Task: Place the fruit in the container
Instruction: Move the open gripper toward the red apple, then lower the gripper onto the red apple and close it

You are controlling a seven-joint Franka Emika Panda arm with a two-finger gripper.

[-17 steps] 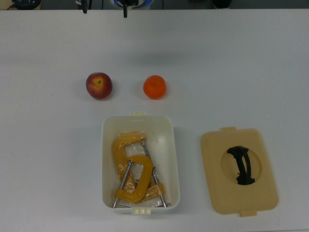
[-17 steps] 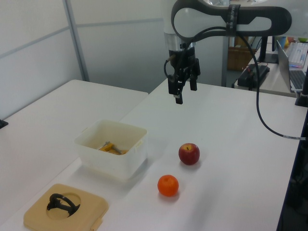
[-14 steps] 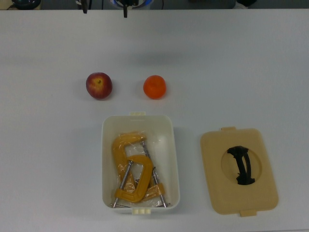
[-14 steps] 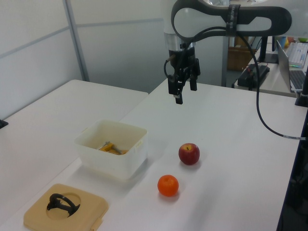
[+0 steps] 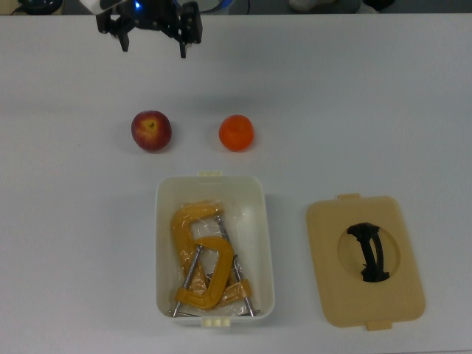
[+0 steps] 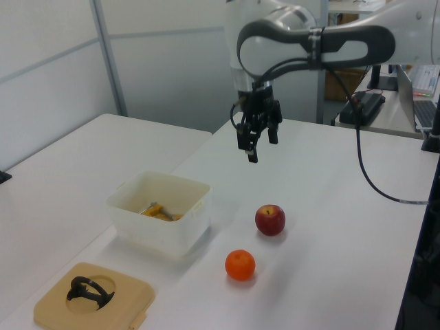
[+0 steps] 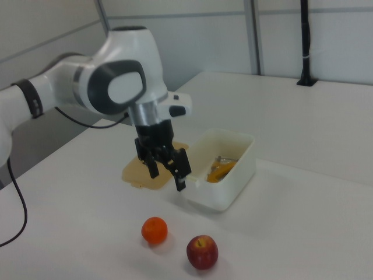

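A dark red apple point(image 5: 151, 131) point(image 6: 270, 220) point(image 7: 202, 252) and a bright orange citrus point(image 5: 236, 133) point(image 6: 240, 265) point(image 7: 154, 230) rest on the white table, side by side and apart. Just in front of them in the top view stands the white container point(image 5: 158, 243) point(image 6: 161, 230) point(image 7: 228, 192), without its lid. My gripper point(image 5: 154, 46) point(image 6: 260, 146) point(image 7: 168, 178) hangs open and empty well above the table. In the top view it sits beyond the fruit, roughly in line with the apple.
Yellow metal clamps point(image 5: 200, 258) lie inside the container. A flat tan lid with a black handle point(image 5: 324, 258) point(image 6: 48, 302) lies at the top view's right of the container. A black cable point(image 6: 375, 172) trails from the arm.
My gripper has moved from the far table edge toward the fruit; in the top view much more of it shows. Fruit, container and lid have not moved.
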